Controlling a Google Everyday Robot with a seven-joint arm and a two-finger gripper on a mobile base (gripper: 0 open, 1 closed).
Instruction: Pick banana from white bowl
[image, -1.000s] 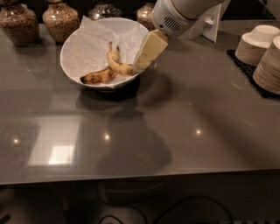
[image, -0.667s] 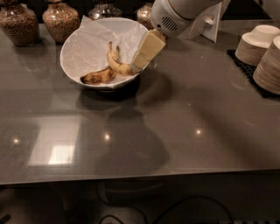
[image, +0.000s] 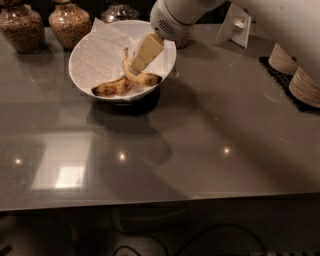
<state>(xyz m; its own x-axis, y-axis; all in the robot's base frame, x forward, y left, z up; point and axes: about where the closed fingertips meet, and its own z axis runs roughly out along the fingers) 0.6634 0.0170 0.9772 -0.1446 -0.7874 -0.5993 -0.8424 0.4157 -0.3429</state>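
Observation:
The white bowl (image: 82, 47), lined with crinkled white paper, stands at the back left of the grey table. The banana (image: 146, 79), yellow and curved with a thin stem pointing up, lies at the bowl's front right. A browner, bruised banana (image: 111, 88) lies to its left. My gripper (image: 136, 68) reaches down into the bowl from the upper right. Its beige tip is at the banana's curved middle, hiding part of it.
Two glass jars of grain (image: 20, 27) (image: 69, 22) stand behind the bowl on the left, with a third jar behind it. Stacked beige cups (image: 302, 82) sit on a black mat at the right edge. A small white stand (image: 235, 24) is at the back right.
My gripper has moved left from the bowl's right rim into the bowl, and its tip is now over the banana's middle. The bananas and bowl have not moved.

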